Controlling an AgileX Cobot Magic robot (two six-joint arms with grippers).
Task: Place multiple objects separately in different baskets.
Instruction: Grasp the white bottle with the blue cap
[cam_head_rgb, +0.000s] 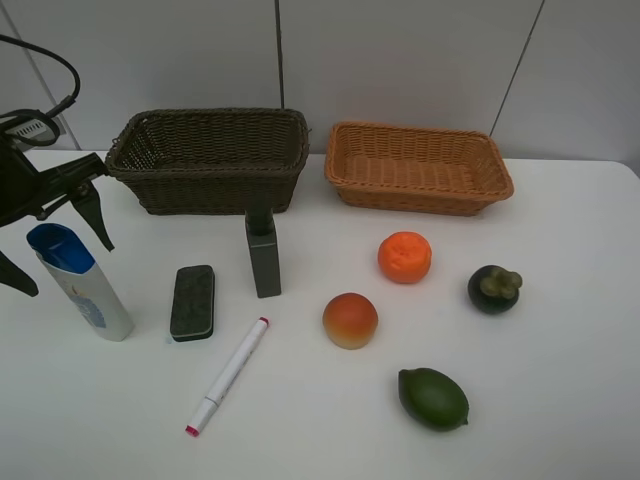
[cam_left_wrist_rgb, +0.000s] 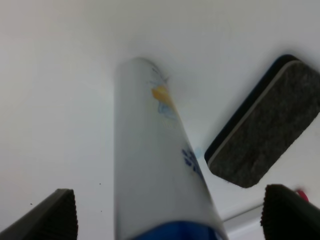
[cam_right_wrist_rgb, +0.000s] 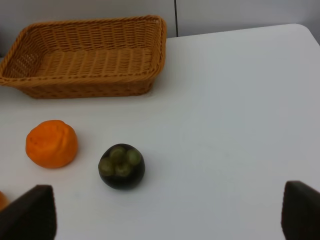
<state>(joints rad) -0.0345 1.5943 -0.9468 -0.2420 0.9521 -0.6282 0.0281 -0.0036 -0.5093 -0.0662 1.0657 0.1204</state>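
Observation:
My left gripper (cam_head_rgb: 62, 265) is open, its fingers on either side of the blue cap of the upright white bottle (cam_head_rgb: 83, 283); the left wrist view shows the bottle (cam_left_wrist_rgb: 150, 170) between the open fingertips (cam_left_wrist_rgb: 47, 215). The dark eraser block (cam_head_rgb: 193, 302), dark pump bottle (cam_head_rgb: 263, 255) and pink-tipped marker (cam_head_rgb: 229, 375) lie to its right. The orange (cam_head_rgb: 404, 256), peach (cam_head_rgb: 350, 320), mangosteen (cam_head_rgb: 494, 288) and lime (cam_head_rgb: 433, 398) sit on the right. My right gripper (cam_right_wrist_rgb: 165, 215) is open and empty above the table, short of the mangosteen (cam_right_wrist_rgb: 121, 166). It is outside the high view.
The dark brown basket (cam_head_rgb: 210, 180) and the light tan basket (cam_head_rgb: 420, 190) stand empty side by side at the back of the white table (cam_head_rgb: 560, 380). A grey wall runs behind them.

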